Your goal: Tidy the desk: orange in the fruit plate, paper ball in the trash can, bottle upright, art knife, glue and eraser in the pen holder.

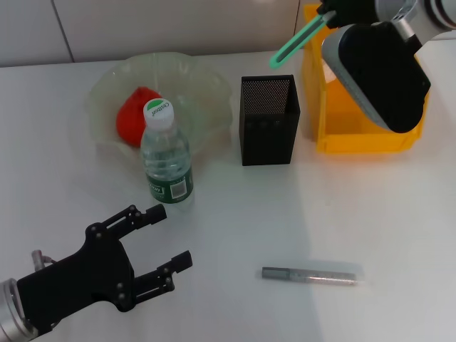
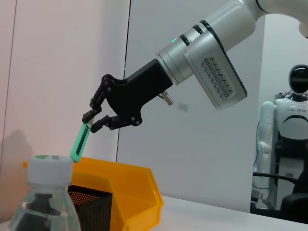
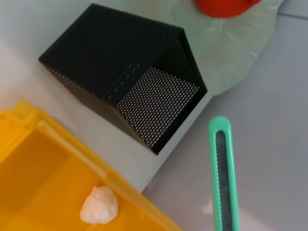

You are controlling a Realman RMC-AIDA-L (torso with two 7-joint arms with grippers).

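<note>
Your right gripper [image 1: 324, 16] sits in the upper right of the head view, its black fingers [image 2: 89, 115] pinched onto one end of the art knife [image 1: 297, 41], a slim mint-green plastic handle with a dark slot down its length; the knife hangs tilted in the air, its free end above and just behind the pen holder [image 1: 267, 120]. That holder is a square black mesh box, finely perforated, standing upright at centre frame. Right of it you have the trash can [image 1: 370, 139], a glossy yellow plastic bin with an open front, and the right wrist view shows the paper ball [image 3: 99, 205], a crumpled whitish lump, lying inside it. In the upper left sits the fruit plate [image 1: 203, 82], a translucent pale-green dish with a wavy rim, holding the orange [image 1: 134, 115], which reads red-orange and rounded. The bottle [image 1: 166, 158], clear ribbed plastic with a white cap and green label, stands upright against the plate's near edge. A slender grey stick [image 1: 309, 275], partly translucent, lies flat on the white desk [image 1: 399, 228] at lower centre. Your left gripper [image 1: 165, 246] rests at lower left, fingers spread wide and holding nothing.
</note>
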